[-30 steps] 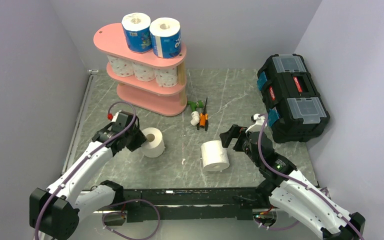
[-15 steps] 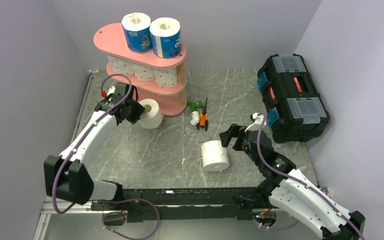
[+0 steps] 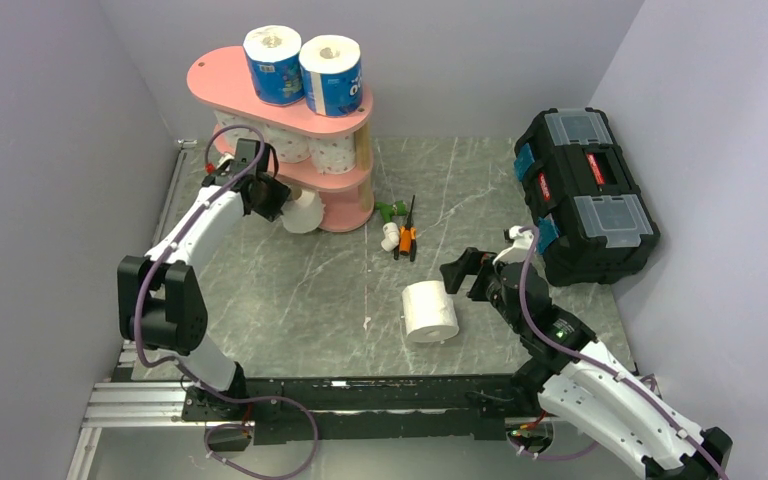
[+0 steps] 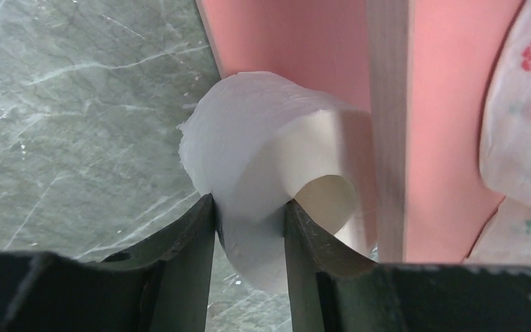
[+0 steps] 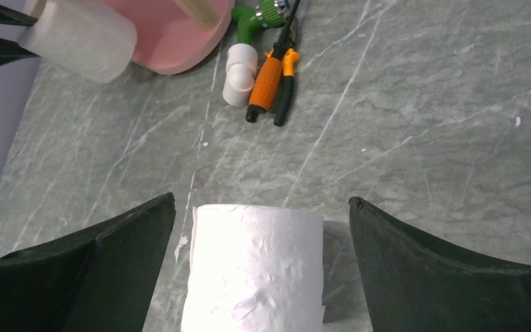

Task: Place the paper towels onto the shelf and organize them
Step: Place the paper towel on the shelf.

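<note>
Left gripper (image 4: 249, 207) grips a plain white paper roll (image 4: 263, 138) at the base of the pink three-tier shelf (image 3: 222, 72).
Right gripper (image 5: 261, 199) hovers, spread wide, near a second white roll (image 5: 252, 270).

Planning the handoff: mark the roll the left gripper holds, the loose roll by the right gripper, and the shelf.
Held roll (image 4: 238, 128), left wrist view, outer wrap.
Loose roll (image 3: 430, 314), top external view, its middle.
Shelf (image 3: 217, 74), top external view, bare top board.

You're looking at a grey counter (image 3: 300, 310) with white marble veining, boxed in by plain lavender walls (image 3: 50, 130) on the left, back and right. Light falls evenly; a slotted aluminium rail (image 3: 140, 405) runs along your near edge.
</note>
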